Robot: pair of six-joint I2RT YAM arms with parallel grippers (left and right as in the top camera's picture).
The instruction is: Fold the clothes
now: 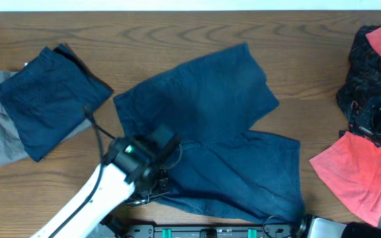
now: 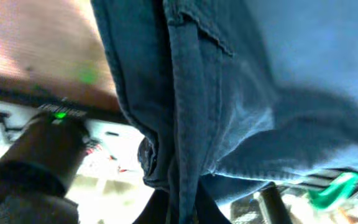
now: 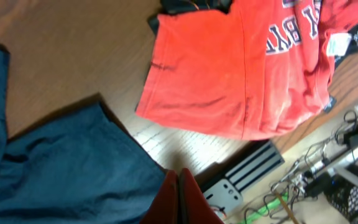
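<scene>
The large navy blue shorts (image 1: 210, 125) lie spread on the middle of the table, one leg toward the far side and one toward the right. My left gripper (image 1: 152, 185) is shut on their near left edge; in the left wrist view the navy cloth (image 2: 229, 93) hangs pinched between the dark fingers (image 2: 180, 208). My right gripper (image 1: 290, 221) is raised near the coral-red garment. In the right wrist view its red fingers (image 3: 178, 190) are pressed together above the table.
A folded navy piece (image 1: 48, 92) lies on a grey piece (image 1: 2, 142) at the far left. A coral-red garment (image 1: 356, 178) (image 3: 229, 68) lies at the right, and a black red-patterned pile (image 1: 372, 66) is behind it. Arm bases and cables line the near edge.
</scene>
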